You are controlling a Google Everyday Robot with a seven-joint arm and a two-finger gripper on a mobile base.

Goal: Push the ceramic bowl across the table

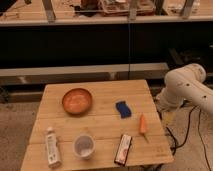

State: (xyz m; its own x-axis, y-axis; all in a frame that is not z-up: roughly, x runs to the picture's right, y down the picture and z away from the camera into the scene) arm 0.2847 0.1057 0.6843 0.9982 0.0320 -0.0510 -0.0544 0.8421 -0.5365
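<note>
The ceramic bowl (pixel 77 101) is wide, shallow and orange-brown with a darker rim. It sits upright on the far left part of the light wooden plank table (pixel 102 125). A white robot arm (pixel 186 86) reaches in at the right, beside the table's far right corner and well apart from the bowl. My gripper is in view at the lower end of the arm's white segments.
On the table lie a blue sponge (pixel 123 109), an orange carrot (pixel 143 125), a small white cup (pixel 84 146), a white bottle on its side (pixel 52 147) and a dark flat packet (pixel 123 149). A dark counter with shelves (pixel 100 45) stands behind the table.
</note>
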